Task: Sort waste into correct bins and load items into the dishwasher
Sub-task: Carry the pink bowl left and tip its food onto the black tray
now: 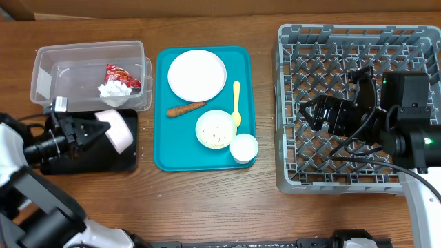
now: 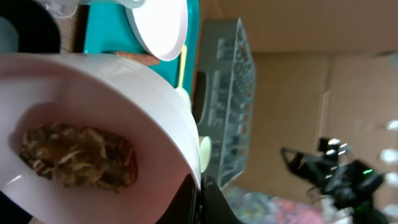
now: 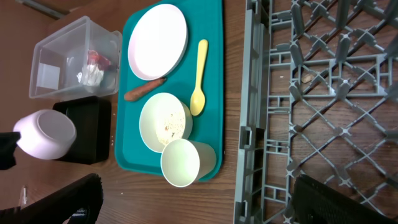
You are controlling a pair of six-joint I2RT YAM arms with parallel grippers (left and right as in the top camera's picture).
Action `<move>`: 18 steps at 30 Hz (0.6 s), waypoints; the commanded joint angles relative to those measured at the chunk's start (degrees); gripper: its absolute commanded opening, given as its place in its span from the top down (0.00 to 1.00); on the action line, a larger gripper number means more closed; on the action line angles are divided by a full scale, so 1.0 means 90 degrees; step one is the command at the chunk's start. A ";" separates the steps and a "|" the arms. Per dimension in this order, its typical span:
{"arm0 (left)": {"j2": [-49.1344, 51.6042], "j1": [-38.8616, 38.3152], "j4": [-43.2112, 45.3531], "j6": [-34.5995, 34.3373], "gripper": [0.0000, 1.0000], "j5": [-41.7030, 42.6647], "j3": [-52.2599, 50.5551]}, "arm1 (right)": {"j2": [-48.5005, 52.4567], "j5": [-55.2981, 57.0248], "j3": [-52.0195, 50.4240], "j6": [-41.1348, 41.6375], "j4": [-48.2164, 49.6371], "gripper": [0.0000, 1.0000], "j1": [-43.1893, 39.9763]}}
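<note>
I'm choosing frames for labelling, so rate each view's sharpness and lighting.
Overhead: sharp and evenly lit, with soft shadows. Left wrist: the bowl fills the lower left of the frame, brown food lump soft, dish rack behind blurred, plate washed out. Right wrist: teal tray crisp, own fingers dark silhouettes at the bottom edge.

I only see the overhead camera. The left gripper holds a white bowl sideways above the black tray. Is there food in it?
Observer: Yes. The left wrist camera shows a brown food lump inside the bowl.
Operator: Is it falling out?
Observer: It sits against the bowl's inner wall.
Operator: Is the rack clean?
Observer: The right wrist camera shows one small tan crumb in the dish rack lattice.
</note>
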 commanded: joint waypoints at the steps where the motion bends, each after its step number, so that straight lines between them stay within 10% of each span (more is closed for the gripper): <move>1: 0.0529 0.0117 -0.0415 0.0845 0.96 0.0697 -0.0058 | -0.0005 0.0012 0.0180 -0.0007 0.0034 0.00 0.0024; 18: 0.0962 0.0131 -0.0678 0.1171 0.96 0.1156 -0.0073 | -0.0005 0.0015 0.0180 -0.0007 0.0036 0.00 0.0024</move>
